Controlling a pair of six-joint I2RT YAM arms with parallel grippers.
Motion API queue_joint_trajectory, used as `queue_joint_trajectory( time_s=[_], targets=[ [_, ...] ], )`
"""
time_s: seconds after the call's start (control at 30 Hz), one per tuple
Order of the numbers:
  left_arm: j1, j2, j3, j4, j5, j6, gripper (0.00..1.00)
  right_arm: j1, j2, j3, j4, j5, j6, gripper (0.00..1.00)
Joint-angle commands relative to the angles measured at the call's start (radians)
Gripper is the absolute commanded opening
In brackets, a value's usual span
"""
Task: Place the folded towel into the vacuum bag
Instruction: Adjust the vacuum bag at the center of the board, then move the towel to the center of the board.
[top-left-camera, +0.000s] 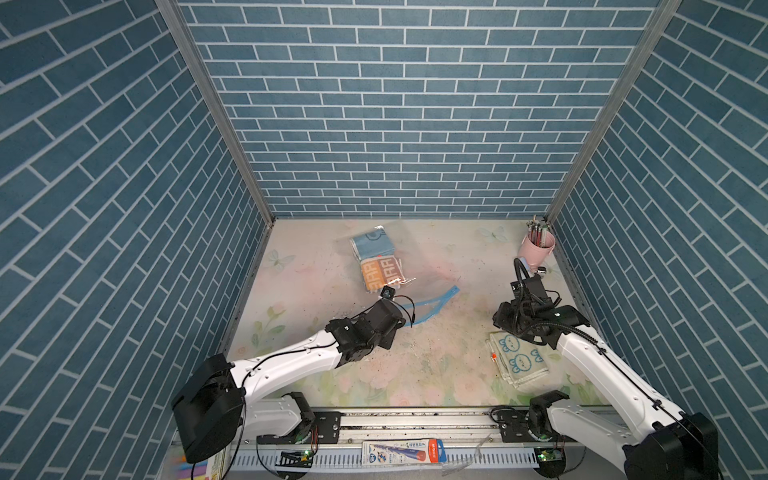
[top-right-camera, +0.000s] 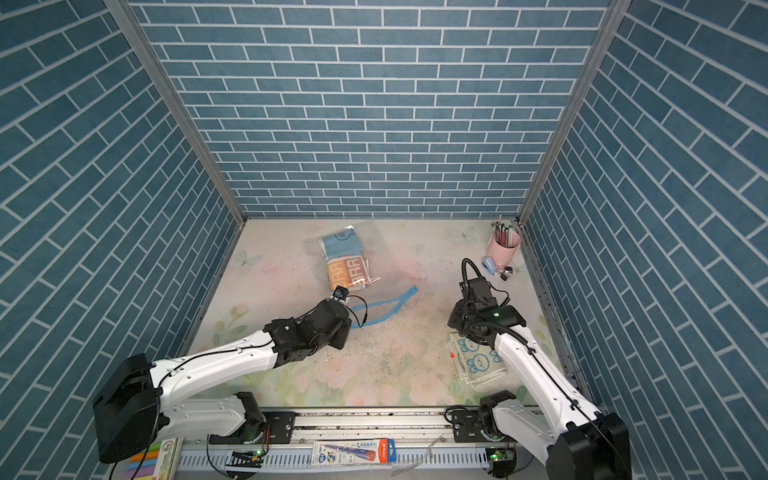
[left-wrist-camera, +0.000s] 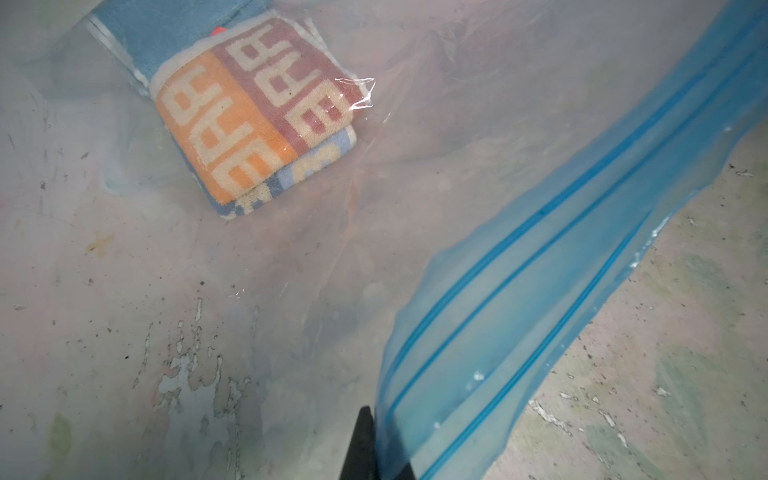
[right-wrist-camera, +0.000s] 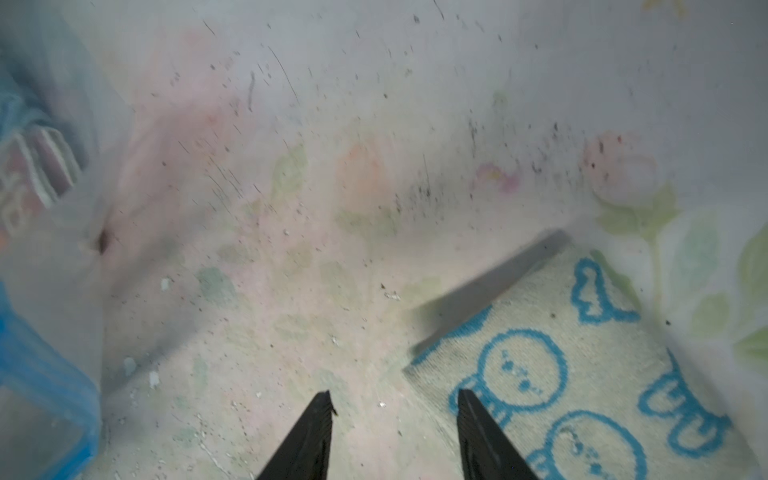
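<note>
The vacuum bag lies clear and crinkled mid-table, its blue zip strip lifted at the near end. My left gripper is shut on that strip. Inside the bag are a blue towel and an orange-and-brown towel. A folded towel, cream with blue bears, rests on the table at the right. My right gripper hangs open over that towel's left corner: one finger above the cloth, the other above bare table. It holds nothing.
A pink cup of pens stands in the back right corner, with a small blue object beside it. A pen package lies on the front rail. Blue brick walls close in three sides.
</note>
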Motion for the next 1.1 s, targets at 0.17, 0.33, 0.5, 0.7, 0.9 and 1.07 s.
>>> queue_joint_trajectory(
  time_s=[0.17,0.33,0.5,0.7,0.9,1.07],
  targets=[
    [0.004,0.047,0.004,0.028,0.038,-0.024,0.00,-0.019,-0.016,-0.107,-0.089,0.010,0.051,0.65],
    [0.004,0.055,0.005,0.028,0.029,-0.036,0.00,-0.023,0.045,-0.179,0.034,-0.040,0.072,0.65],
    [0.004,0.051,0.009,0.018,0.010,-0.041,0.00,-0.019,0.165,-0.171,0.099,-0.078,0.017,0.63],
    [0.005,0.017,0.010,-0.007,-0.066,-0.076,0.00,0.021,0.241,-0.150,0.226,-0.164,-0.002,0.60],
    [0.012,-0.038,0.002,-0.050,-0.163,-0.128,0.00,0.192,0.341,-0.031,0.322,-0.182,-0.046,0.59],
    [0.013,-0.085,-0.012,-0.085,-0.225,-0.150,0.00,0.316,0.441,0.095,0.271,-0.192,-0.133,0.60]
  ],
)
